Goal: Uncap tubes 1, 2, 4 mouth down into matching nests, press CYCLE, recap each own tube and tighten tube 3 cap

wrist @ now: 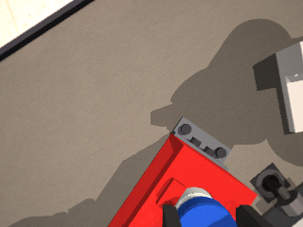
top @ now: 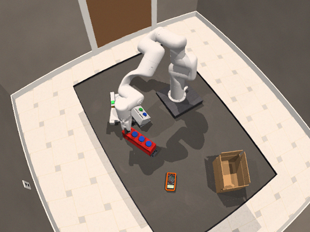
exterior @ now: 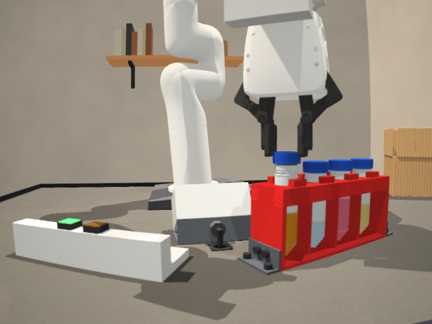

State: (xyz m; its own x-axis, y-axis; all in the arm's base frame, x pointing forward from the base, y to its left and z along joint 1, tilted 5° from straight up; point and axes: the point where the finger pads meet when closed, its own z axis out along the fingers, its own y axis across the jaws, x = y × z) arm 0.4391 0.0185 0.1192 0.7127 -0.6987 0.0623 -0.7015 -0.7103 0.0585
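Observation:
The red decapping station (top: 152, 150) (exterior: 268, 205) (wrist: 189, 165) holds four tubes. My gripper (top: 126, 129) (exterior: 285, 153) (wrist: 208, 218) is shut on a blue cap (exterior: 285, 157) (wrist: 205, 212) that sits on top of the end tube (exterior: 285, 174) nearest the key housing. This cap stands higher than the others, and bare thread shows below it. The three other tubes carry blue caps (exterior: 315, 165) (exterior: 340, 163) (exterior: 362, 162) (top: 141, 138). The white cap tray (top: 116, 121) (exterior: 87, 244) shows a lit green lamp (top: 112, 102) (exterior: 69, 221) and a dark amber lamp (exterior: 96, 225).
The key housing (top: 139, 119) (exterior: 209, 205) (wrist: 294, 90), with the green key (top: 140, 109) and the blue key (top: 144, 114), stands close behind the station. A multimeter (top: 170, 181) and an open cardboard box (top: 231, 170) (exterior: 408, 160) lie farther off. The arm's base plate (top: 189, 102) is behind.

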